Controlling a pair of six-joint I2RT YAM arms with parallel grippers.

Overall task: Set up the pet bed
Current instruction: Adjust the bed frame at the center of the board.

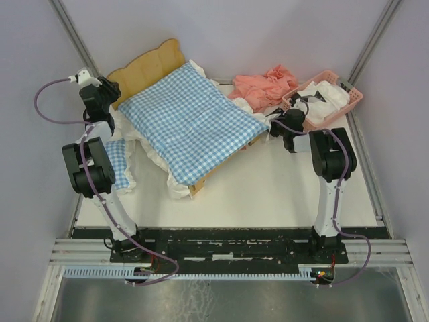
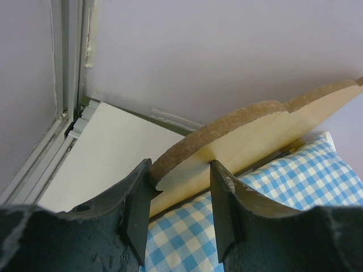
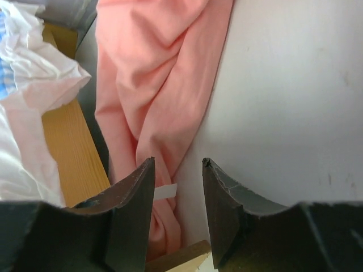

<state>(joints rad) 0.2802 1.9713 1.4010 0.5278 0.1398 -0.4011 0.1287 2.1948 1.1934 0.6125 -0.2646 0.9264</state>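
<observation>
Two grippers, one per arm. Left gripper [image 2: 180, 167]: jaws about half apart and straddling the left end of the headboard, with the wooden edge between the two fingers [image 2: 136, 198]. Both fingers look to be against the wood, but I cannot tell whether they actually clamp it. Right gripper [image 3: 177, 161]: jaws a moderate gap apart and gripping nothing. It hangs low over the edge of the pink cloth [image 3: 153, 85] where that meets the bare table, and a small white tag shows in the gap. One pet bed [image 1: 151, 64]: light wood with a wavy headboard, set at an angle on the left-rear part of the white table [image 1: 268, 194], headboard toward the back-left corner and foot toward the middle. One wooden side rail of it shows in the right wrist view, just beside the cloth. One large blue-and-white checked cushion [image 1: 191, 121] with a white frill lies on the bed, covering nearly all of it and spilling over the foot end. One smaller checked pillow [image 1: 117, 161] lies on the table beside the left arm, off the bed. The one pink cloth is bunched at the rear, right of the bed. One pink basket [image 1: 355, 97] sits at the rear right, with white fabric [image 1: 325, 97] inside.
</observation>
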